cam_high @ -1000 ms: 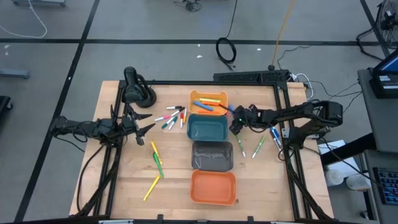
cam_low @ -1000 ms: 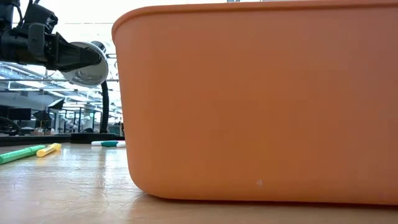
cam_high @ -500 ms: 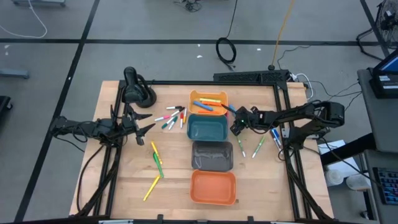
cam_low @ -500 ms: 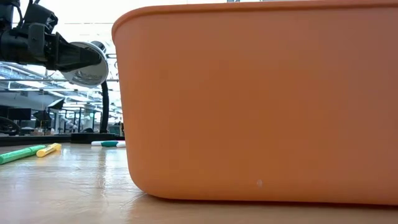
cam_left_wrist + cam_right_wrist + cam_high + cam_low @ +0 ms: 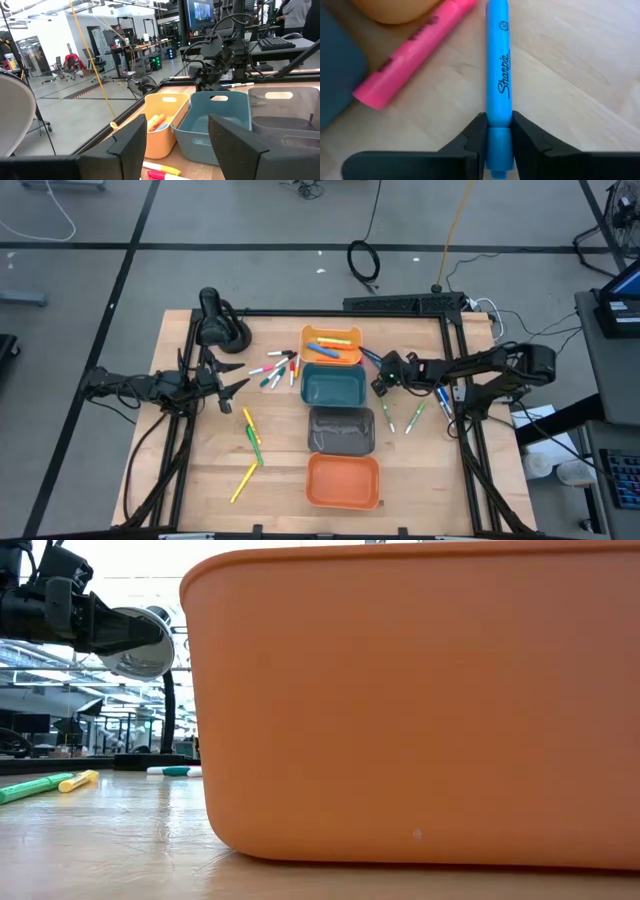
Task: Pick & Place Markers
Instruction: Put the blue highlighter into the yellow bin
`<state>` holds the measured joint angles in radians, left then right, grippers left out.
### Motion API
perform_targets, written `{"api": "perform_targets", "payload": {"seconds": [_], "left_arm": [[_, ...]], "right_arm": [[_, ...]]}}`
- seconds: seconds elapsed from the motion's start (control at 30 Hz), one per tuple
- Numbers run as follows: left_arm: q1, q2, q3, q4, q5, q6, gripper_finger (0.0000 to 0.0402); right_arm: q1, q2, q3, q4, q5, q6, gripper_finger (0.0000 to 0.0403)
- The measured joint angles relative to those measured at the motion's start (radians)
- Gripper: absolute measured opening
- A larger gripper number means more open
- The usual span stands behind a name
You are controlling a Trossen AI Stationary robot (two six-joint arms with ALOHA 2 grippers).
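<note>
My right gripper (image 5: 498, 135) is shut on a blue marker (image 5: 498, 75), just right of the light orange bin (image 5: 333, 345) and the teal bin (image 5: 333, 387); it shows in the high view (image 5: 381, 380) too. A pink marker (image 5: 415, 50) lies on the wood beside the blue one, against the light orange bin's corner (image 5: 400, 10). My left gripper (image 5: 170, 145) is open and empty, hovering at the table's left (image 5: 232, 385). Several loose markers (image 5: 277, 367) lie left of the bins. My right gripper pinches the blue marker by one end (image 5: 498, 122) between its two fingers. The fingers come from the table's right side, and the marker runs on ahead of them toward the light orange bin. Whether its far end rests on the wood I cannot tell.
A grey bin (image 5: 341, 428) and an orange bin (image 5: 343, 480) stand in line nearer the front; the orange bin (image 5: 420, 700) fills the low view. Yellow and green markers (image 5: 250, 435) lie front left, and other markers (image 5: 415, 415) lie at the right. A black stand (image 5: 220, 325) sits far left.
My right gripper has gone slightly toward the table's right edge and closed on the blue marker. The light orange bin has shifted a little toward the left and turned slightly.
</note>
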<state>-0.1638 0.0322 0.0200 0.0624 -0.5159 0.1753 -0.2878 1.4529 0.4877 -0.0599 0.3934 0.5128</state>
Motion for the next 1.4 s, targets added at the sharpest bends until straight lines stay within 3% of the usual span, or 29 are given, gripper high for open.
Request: {"api": "perform_targets", "payload": {"seconds": [0.33,0.53,0.73,0.93,1.17,1.3,1.4], "left_arm": [[0.0,0.0,0.0,0.0,0.0,0.0,0.0214],[0.0,0.0,0.0,0.0,0.0,0.0,0.0214],[0.0,0.0,0.0,0.0,0.0,0.0,0.0214],[0.0,0.0,0.0,0.0,0.0,0.0,0.0214],[0.0,0.0,0.0,0.0,0.0,0.0,0.0214],[0.0,0.0,0.0,0.0,0.0,0.0,0.0214],[0.0,0.0,0.0,0.0,0.0,0.0,0.0214]], "right_arm": [[-0.001,-0.212,-0.004,0.004,0.08,-0.051,0.0049],[-0.001,-0.31,-0.003,0.149,0.071,-0.164,0.005],[0.001,-0.347,-0.003,0.331,-0.12,-0.398,0.005],[0.002,-0.341,-0.003,0.378,-0.216,-0.495,0.0051],[-0.028,-0.339,0.013,0.447,-0.238,-0.471,0.0051],[-0.057,-0.31,0.109,0.407,-0.34,-0.459,0.005],[-0.057,-0.252,0.201,0.332,-0.349,-0.499,0.0049]]}}
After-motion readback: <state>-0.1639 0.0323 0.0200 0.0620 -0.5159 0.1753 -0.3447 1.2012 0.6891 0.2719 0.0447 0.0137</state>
